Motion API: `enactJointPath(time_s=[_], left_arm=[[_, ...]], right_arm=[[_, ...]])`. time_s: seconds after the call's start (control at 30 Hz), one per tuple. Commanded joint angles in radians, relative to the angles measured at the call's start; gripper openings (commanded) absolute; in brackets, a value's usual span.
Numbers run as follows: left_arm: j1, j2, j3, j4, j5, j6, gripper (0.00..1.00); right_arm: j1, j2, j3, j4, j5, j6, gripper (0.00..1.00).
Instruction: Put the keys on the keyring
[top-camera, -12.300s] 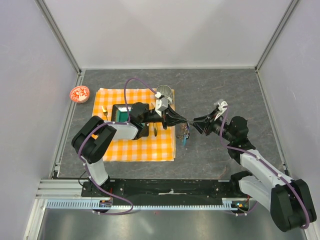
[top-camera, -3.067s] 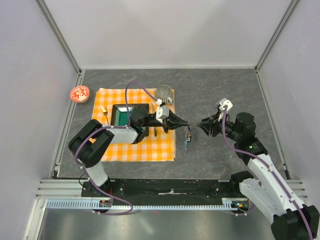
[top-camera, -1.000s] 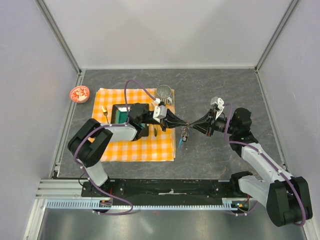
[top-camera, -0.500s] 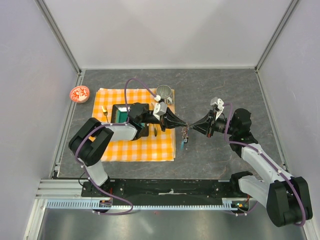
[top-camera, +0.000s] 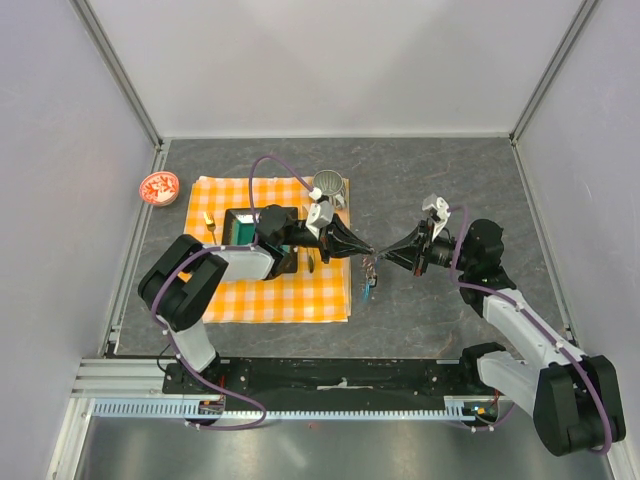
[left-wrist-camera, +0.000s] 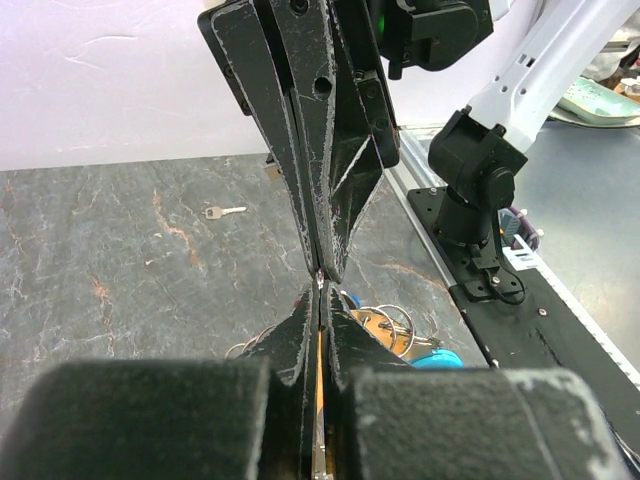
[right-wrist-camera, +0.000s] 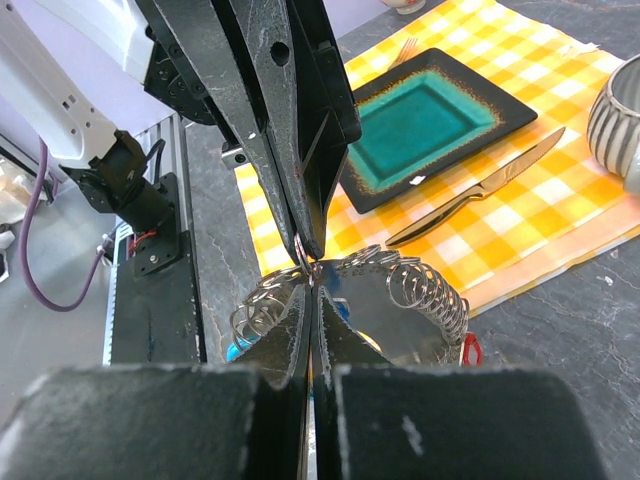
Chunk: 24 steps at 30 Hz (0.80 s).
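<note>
Two arms meet tip to tip above the counter (top-camera: 450, 180), just right of the cloth (top-camera: 290, 300), so I read this as the threading step. The left end effector (top-camera: 366, 250) is fully closed, pinching the thin wire of the keyring (top-camera: 371, 266). The right end effector (top-camera: 386, 258) is also fully closed, nose to nose with it, and looks to nip the same wire. The keyring hangs off those tips, clear of the counter. The next move is probably one tip holding still while the other pries or slides along the wire to pass a key on. That means tiny, coordinated motion with almost no slack. Materials: the counter is dark, veined and stone-look, matte. The cloth is an orange-and-white check, soft and flat. The end effector fingers are black, tapered and scuffed. The plate (right-wrist-camera: 430, 120) is square with glossy teal glaze and a dark rim. The cup (top-camera: 328, 184) is grey and ribbed. The knife (right-wrist-camera: 480, 190) is slim and gold-coloured. The keyring is springy silver coils bunched together, too tangled to count, with a flat cyan tag (left-wrist-camera: 437, 358) underneath. One loose key (left-wrist-camera: 222, 212), small and silver, lies flat on the counter, well apart from the bunch.
</note>
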Motion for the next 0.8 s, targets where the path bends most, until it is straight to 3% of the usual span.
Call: enactJointPath(time_s=[0.0, 0.33, 0.77], left_arm=[[-0.001, -0.006, 0.045, 0.374, 0.001, -0.047, 0.02], [-0.015, -0.027, 0.063, 0.374, -0.009, -0.027, 0.02], [-0.030, -0.027, 0.080, 0.373, -0.041, -0.011, 0.02]], right_arm=[[0.017, 0.011, -0.023, 0.105, -0.007, 0.039, 0.00], [0.050, 0.060, -0.089, 0.333, 0.016, 0.183, 0.00], [0.069, -0.022, -0.157, 0.359, 0.125, 0.191, 0.00]])
